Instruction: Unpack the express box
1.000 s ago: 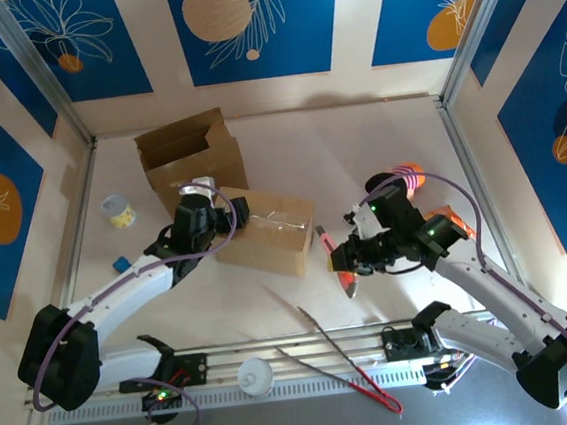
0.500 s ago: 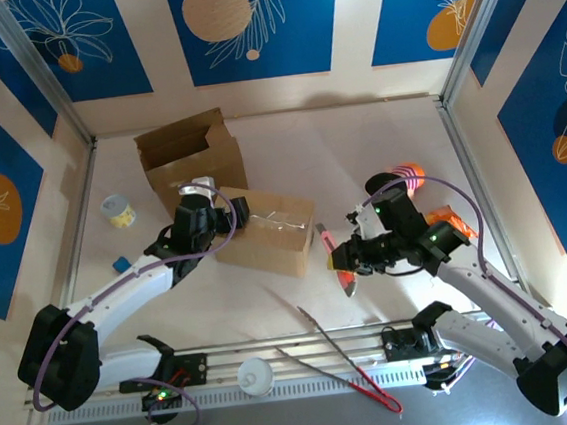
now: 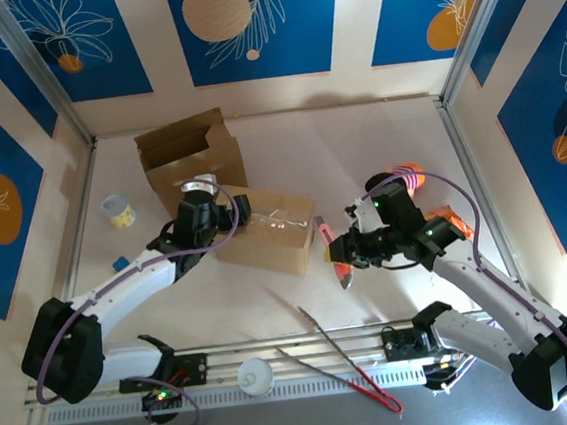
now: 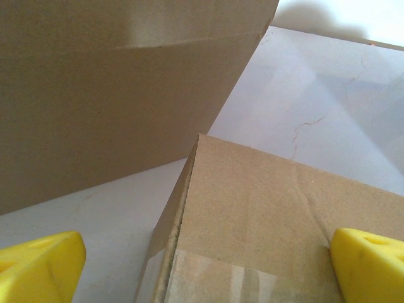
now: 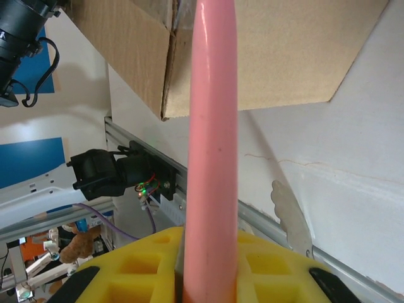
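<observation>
Top view: sealed express box [image 3: 270, 232] lies at frame centre on the table [image 3: 377, 143], tape strip on its top. Left gripper [image 3: 229, 212] sits at the box's left end, jaws spread wide, nothing in them. Right gripper [image 3: 344, 257] is right of centre, clamped on a pink tool [image 3: 322, 236] whose tip is just beside the box's right edge; cannot tell if it touches. An open carton [image 3: 187, 153] stands upper left, touching or just behind the box. A small can [image 3: 116, 211] and a blue block [image 3: 120, 263] are at far left, and tongs [image 3: 342, 352] lie along the bottom centre. Left wrist view: yellow fingers [image 4: 39, 274] sit in the two lower corners, far apart and empty; the taped top and near corner of the express box [image 4: 271, 214] lie between them, with the open carton wall [image 4: 113, 88] at upper left. Right wrist view: yellow fingers [image 5: 148, 265] pinch the pink tool [image 5: 211, 126], which runs straight up the frame to the express box [image 5: 284, 50] at the top.
</observation>
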`<state>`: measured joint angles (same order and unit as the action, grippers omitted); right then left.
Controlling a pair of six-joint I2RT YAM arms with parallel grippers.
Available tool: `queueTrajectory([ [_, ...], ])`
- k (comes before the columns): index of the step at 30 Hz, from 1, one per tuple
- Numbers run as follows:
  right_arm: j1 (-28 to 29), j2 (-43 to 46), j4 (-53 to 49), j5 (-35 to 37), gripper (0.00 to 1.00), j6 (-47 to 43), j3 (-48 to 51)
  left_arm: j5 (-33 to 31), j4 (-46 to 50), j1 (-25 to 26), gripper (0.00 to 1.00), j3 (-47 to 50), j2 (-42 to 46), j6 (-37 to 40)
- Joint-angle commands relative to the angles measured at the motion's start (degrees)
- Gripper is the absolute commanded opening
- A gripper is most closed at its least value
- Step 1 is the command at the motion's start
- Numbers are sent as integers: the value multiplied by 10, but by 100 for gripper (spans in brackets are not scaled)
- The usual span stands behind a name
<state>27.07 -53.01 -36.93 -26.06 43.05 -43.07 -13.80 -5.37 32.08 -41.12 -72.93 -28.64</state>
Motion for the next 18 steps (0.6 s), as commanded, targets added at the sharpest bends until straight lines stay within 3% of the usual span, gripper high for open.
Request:
queueTrajectory([
  [1,-3,-5,11,-27,0,5,-18,-9,84,7,98,18,-30,0],
  [18,-3,-12,17,-26,0,7,-28,-12,84,6,98,19,-25,2],
])
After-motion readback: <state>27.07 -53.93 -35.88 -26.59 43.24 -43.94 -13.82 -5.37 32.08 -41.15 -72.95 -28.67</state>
